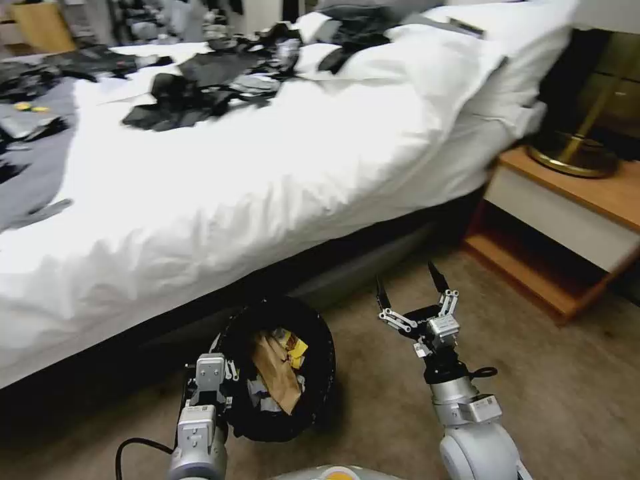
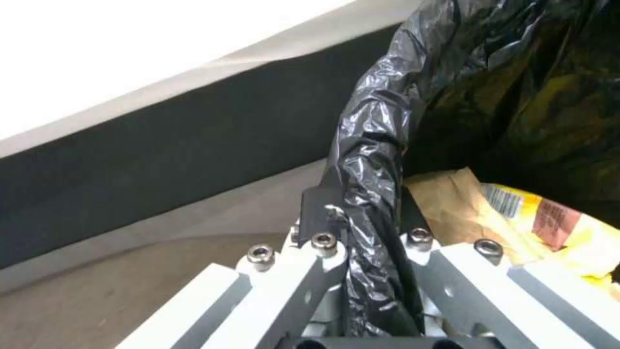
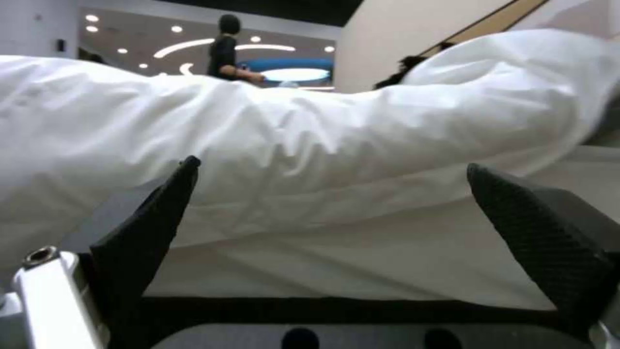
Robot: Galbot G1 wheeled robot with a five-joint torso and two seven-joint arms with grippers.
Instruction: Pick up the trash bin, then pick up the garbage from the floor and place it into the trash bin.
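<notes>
The trash bin (image 1: 320,380), lined with a crinkly black bag, is held low in front of me beside the bed. My left gripper (image 1: 223,373) is shut on its near-left rim; in the left wrist view the fingers (image 2: 319,206) pinch the bagged rim (image 2: 368,160). Garbage lies inside the bin: a brown paper bag (image 1: 275,373) and a yellow wrapper (image 1: 293,345), the same bag (image 2: 452,203) and wrapper (image 2: 555,228) showing close up. My right gripper (image 1: 410,283) is open and empty, raised above the carpet to the right of the bin, its fingers (image 3: 155,223) pointing at the bed.
A bed with a white duvet (image 1: 267,187) and dark clothes (image 1: 200,87) runs across the view, its dark base (image 1: 373,240) just behind the bin. A wooden nightstand (image 1: 573,220) with a brass lamp base (image 1: 573,157) stands at the right. Brown carpet (image 1: 553,387) spreads to the right.
</notes>
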